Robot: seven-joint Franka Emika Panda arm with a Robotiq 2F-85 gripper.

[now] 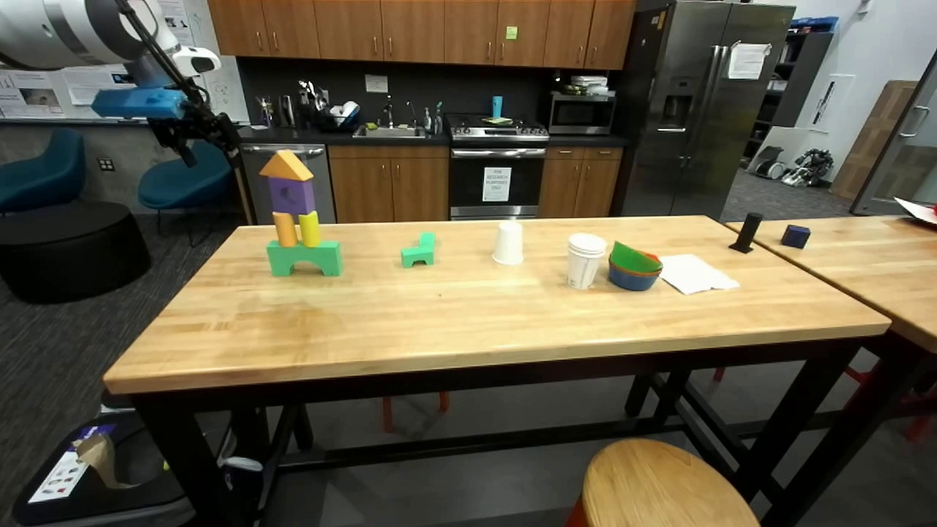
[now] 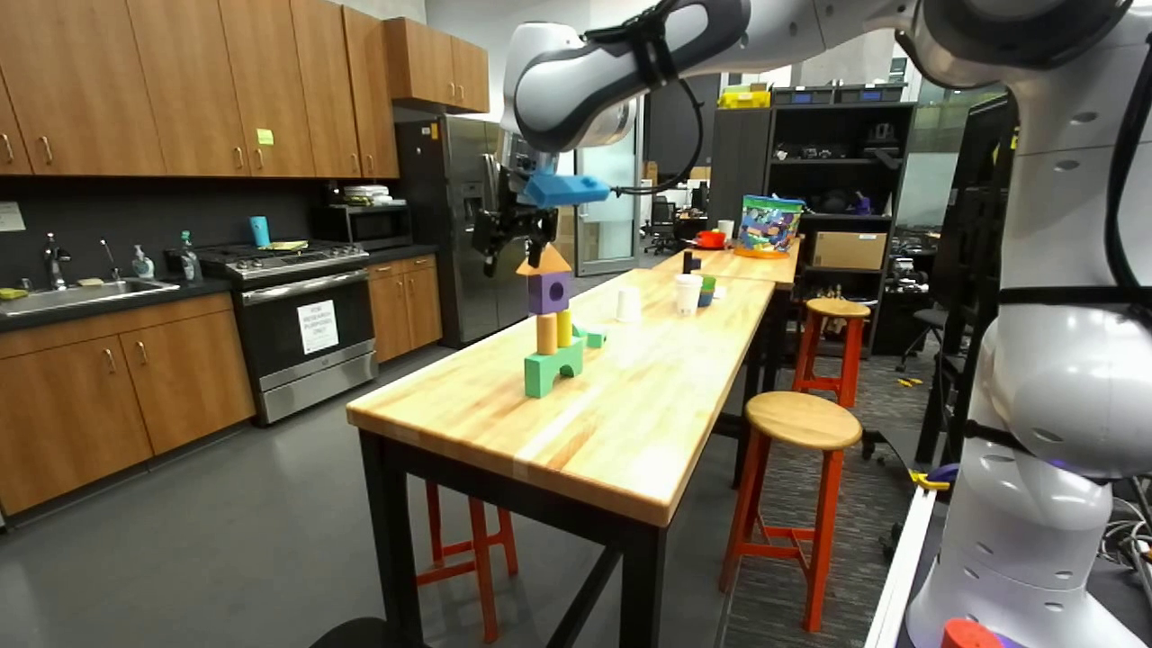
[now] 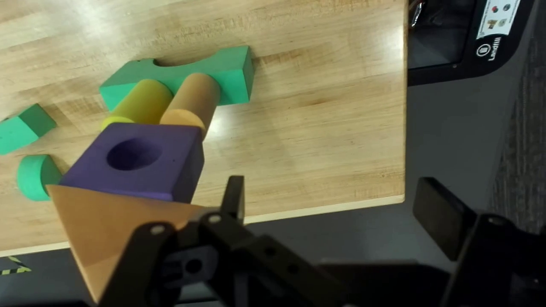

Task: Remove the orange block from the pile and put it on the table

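An orange triangular block [image 1: 287,166] is the top of a pile, resting on a purple block [image 1: 291,195]. Below are an orange cylinder [image 1: 285,229] and a yellow cylinder [image 1: 310,229] on a green arch [image 1: 304,258], which stands on the wooden table [image 1: 410,322]. The triangle also shows in an exterior view [image 2: 544,261] and at lower left in the wrist view [image 3: 106,230], partly hidden by a finger. My gripper [image 3: 330,200] is open and empty. The triangle lies outside its left finger. In an exterior view the gripper [image 1: 211,150] is beside the pile's top, slightly higher.
Small green blocks [image 1: 419,252] sit beside the pile. Farther along the table are an upturned white cup [image 1: 508,243], stacked white cups [image 1: 585,260], nested bowls [image 1: 634,269] and white paper [image 1: 695,274]. The table's corner [image 3: 403,200] is close below the gripper.
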